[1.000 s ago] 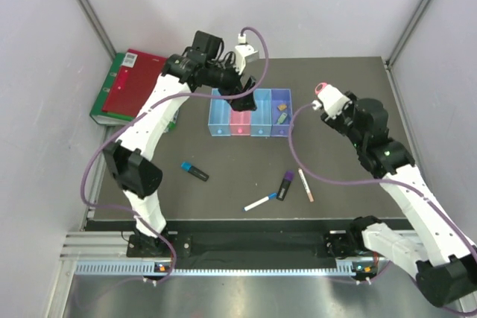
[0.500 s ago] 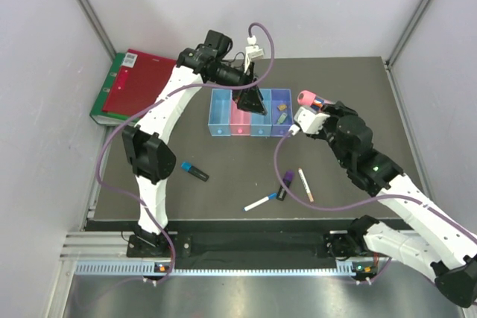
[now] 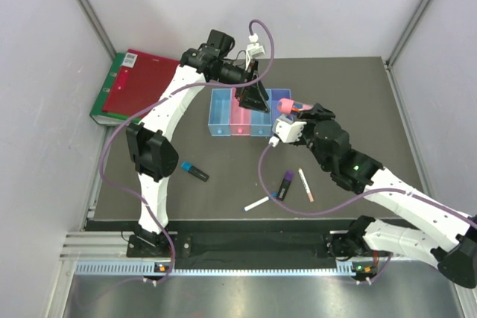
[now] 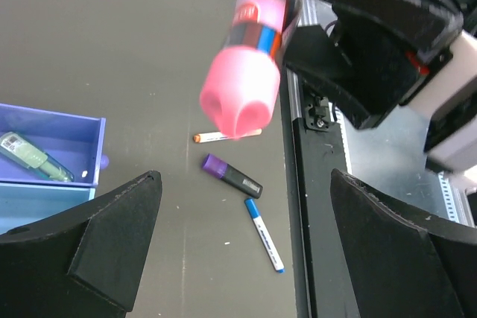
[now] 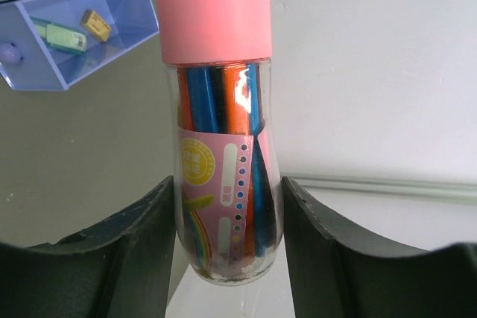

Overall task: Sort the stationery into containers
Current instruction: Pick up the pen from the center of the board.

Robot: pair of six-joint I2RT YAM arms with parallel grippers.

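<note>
My right gripper (image 3: 302,112) is shut on the pink-capped bottle (image 5: 223,132), which holds coloured pens, and carries it in the air just right of the row of four bins (image 3: 222,115). The bottle also shows in the left wrist view (image 4: 250,72). My left gripper (image 3: 252,97) hangs open and empty over the bins. The purple bin (image 5: 97,42) holds a green marker (image 5: 63,36) and a tan block (image 5: 95,24). On the mat lie a blue-black highlighter (image 3: 194,172), a purple-black highlighter (image 3: 284,184), a white blue-capped pen (image 3: 258,203) and a thin pinkish pen (image 3: 305,184).
Red and green binders (image 3: 128,86) lie stacked at the far left of the mat. A black rail (image 3: 253,242) runs along the near edge. White walls close in the back and sides.
My right arm has swung left with the bottle, from right of the bins to beside them. My left gripper has moved right over the bins, then held nearly still.
</note>
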